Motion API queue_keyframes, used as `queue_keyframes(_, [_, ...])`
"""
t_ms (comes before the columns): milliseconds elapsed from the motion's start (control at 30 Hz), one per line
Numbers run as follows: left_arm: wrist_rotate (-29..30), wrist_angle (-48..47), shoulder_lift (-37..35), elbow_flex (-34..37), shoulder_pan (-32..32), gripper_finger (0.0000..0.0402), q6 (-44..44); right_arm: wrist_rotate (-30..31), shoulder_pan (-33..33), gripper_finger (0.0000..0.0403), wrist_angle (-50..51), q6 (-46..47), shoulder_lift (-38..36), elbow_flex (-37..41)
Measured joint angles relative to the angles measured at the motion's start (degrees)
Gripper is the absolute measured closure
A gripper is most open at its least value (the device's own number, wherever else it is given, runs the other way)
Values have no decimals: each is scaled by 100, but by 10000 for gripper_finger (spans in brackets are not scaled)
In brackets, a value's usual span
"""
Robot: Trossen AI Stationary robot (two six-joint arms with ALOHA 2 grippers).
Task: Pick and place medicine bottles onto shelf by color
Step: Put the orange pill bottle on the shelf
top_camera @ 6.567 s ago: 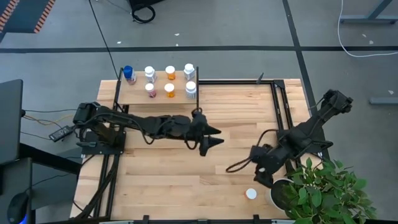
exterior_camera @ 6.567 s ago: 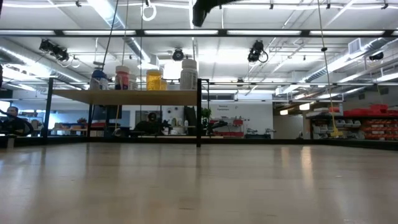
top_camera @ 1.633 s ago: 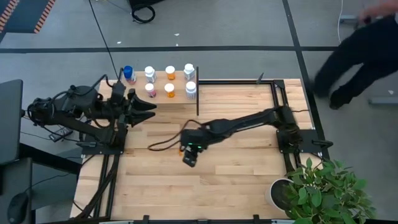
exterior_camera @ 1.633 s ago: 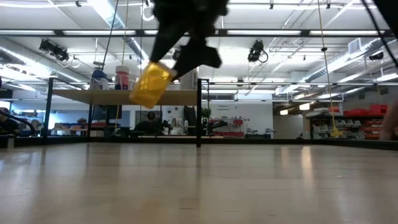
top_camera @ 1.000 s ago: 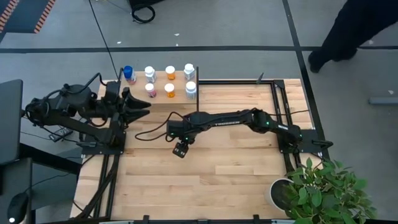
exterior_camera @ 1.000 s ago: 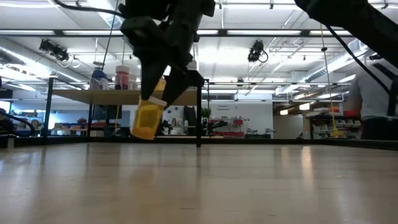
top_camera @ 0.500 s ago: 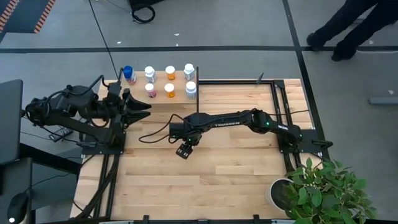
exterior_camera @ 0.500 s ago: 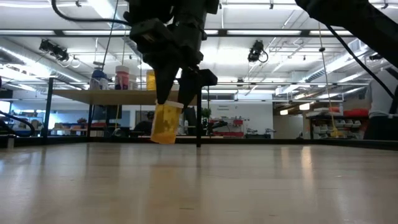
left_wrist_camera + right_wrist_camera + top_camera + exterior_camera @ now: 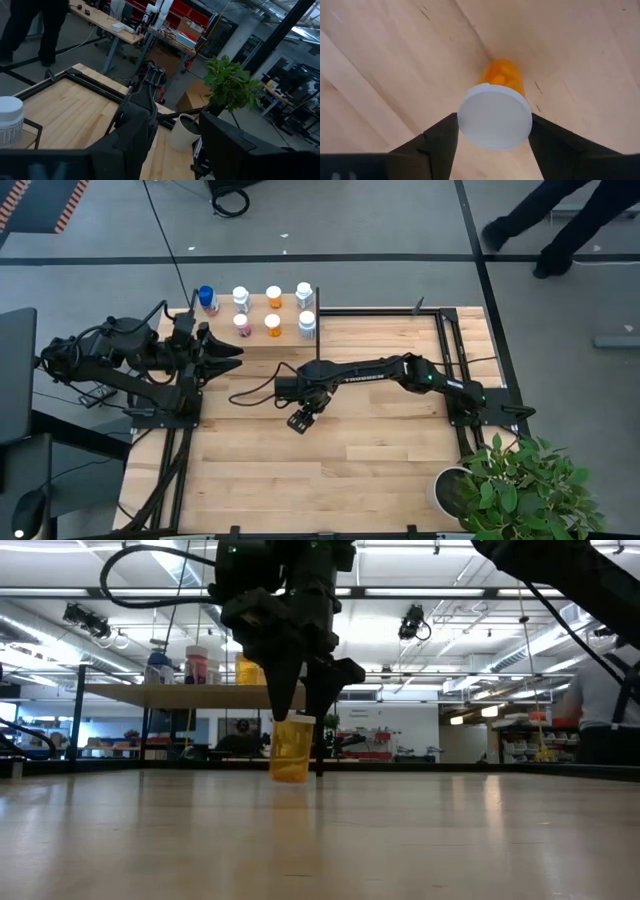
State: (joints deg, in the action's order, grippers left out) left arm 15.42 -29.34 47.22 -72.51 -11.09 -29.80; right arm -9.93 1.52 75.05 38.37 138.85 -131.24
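- Jaws of the right gripper (image 9: 305, 708) stood on either side of the white cap of an orange bottle (image 9: 292, 748), seemingly pressed against the cap's rim, so the bottle looked clamped between them, upright, with its base at or just above the tabletop (image 9: 380, 460).
- The left gripper (image 9: 222, 348) waited with its fingers apart beside the near edge of the shelf (image 9: 255, 332), holding nothing.
- The bottle sat on the open table in front of the shelf, well apart from the seven bottles already standing up there (image 9: 272, 310), two of them orange.
- Risk, as a judgement: the hold was only on the cap, so a quick swing toward the shelf could tip the bottle or let it slip.
- A low approach could also knock the shelf's black post (image 9: 320, 720) or the bottles crowded on the board.
- From the right wrist view the cap (image 9: 495, 116) filled the gap between the fingers, centred.
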Motion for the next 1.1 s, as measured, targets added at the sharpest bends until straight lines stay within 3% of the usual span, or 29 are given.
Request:
queue_keyframes(400, [0,-9,2,0,0,185,-13,-182,-1,81,-99,-32,-4,-4])
queue_keyframes(700, [0,-137,2,0,-2,162,218,-116,34,63,450,-434,-254,-351])
queue_keyframes(833, [0,-330,2,4,0,164,244,395,190,63,739,-786,-614,-361])
queue_keyframes(1100, [0,-470,319,4,-2,170,203,2002,800,63,1148,-1197,-1404,-361])
